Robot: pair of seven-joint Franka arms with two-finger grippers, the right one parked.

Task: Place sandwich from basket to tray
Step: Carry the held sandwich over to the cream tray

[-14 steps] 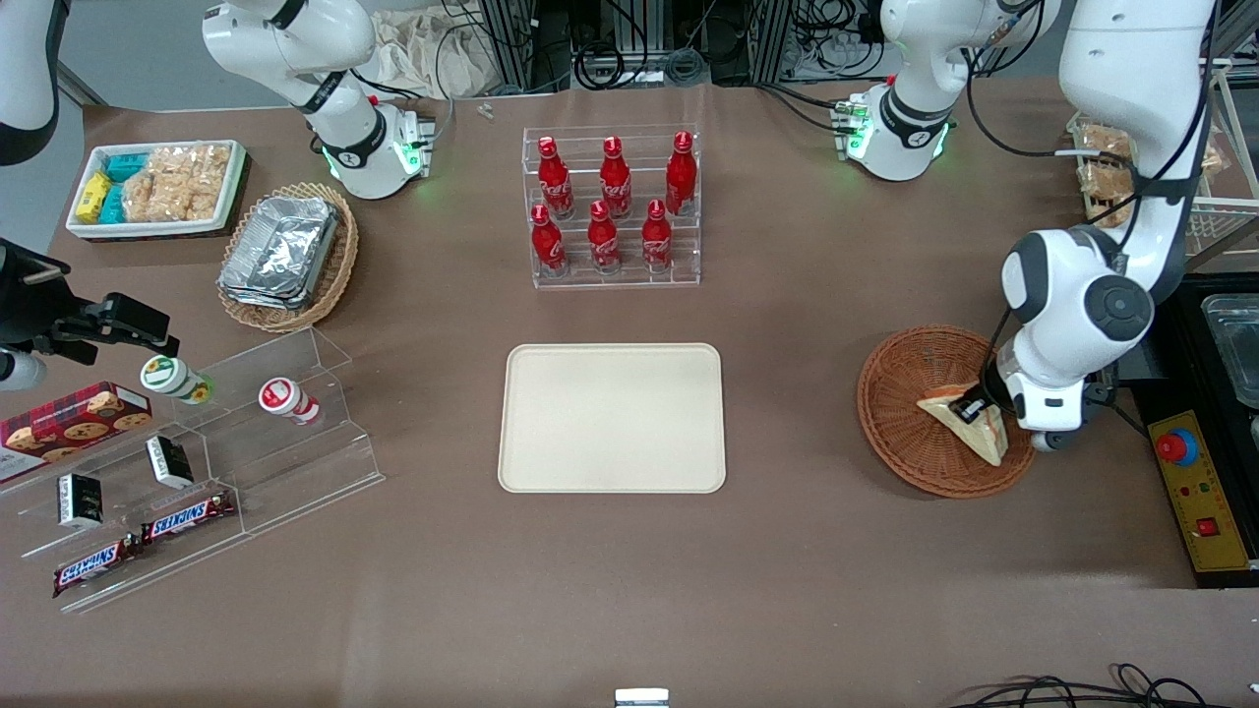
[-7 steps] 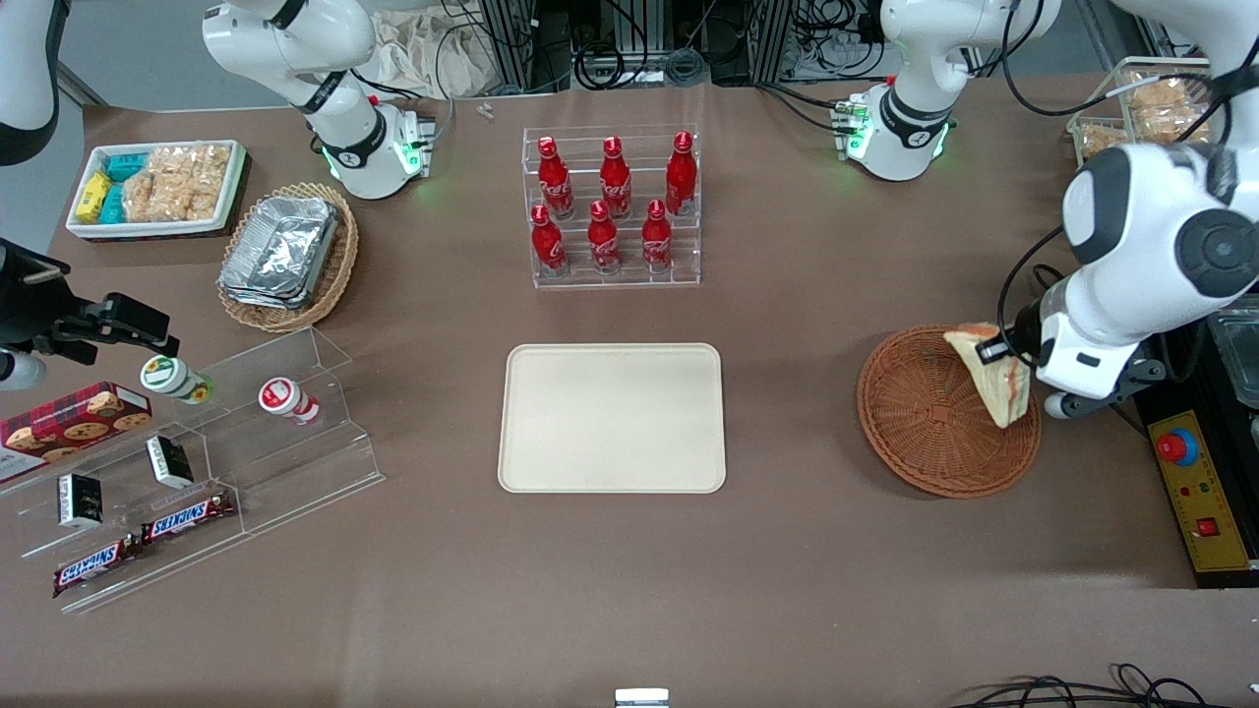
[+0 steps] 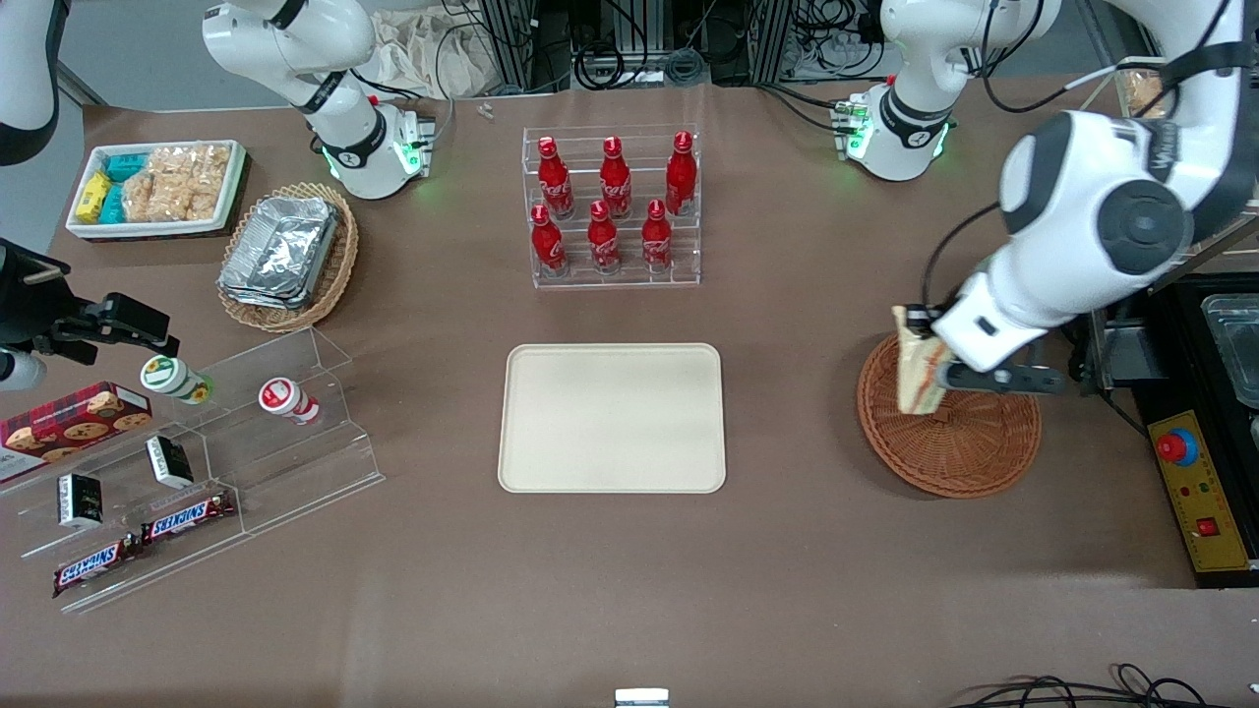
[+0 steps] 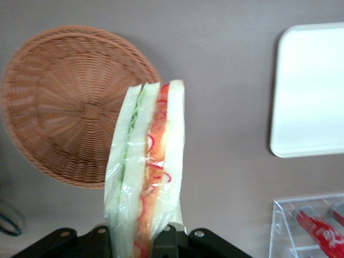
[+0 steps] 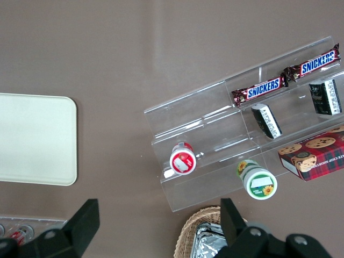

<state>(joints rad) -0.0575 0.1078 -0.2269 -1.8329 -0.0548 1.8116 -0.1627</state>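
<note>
Gripper [image 3: 929, 356] clamps sandwich [image 3: 915, 379] above basket [image 3: 969, 447]; tray [image 3: 612, 417] bare

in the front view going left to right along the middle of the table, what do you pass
clear acrylic stand → tray → sandwich held over the basket in the left gripper → red emergency button

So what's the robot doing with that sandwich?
The working arm's gripper has picked up the wrapped sandwich and is holding it in the air above the round brown wicker basket, which now has nothing in it. The sandwich hangs on its edge, so you can see the red and green filling. The big cream tray in the middle of the table has nothing on it yet, and that is probably where the sandwich goes next.
</note>
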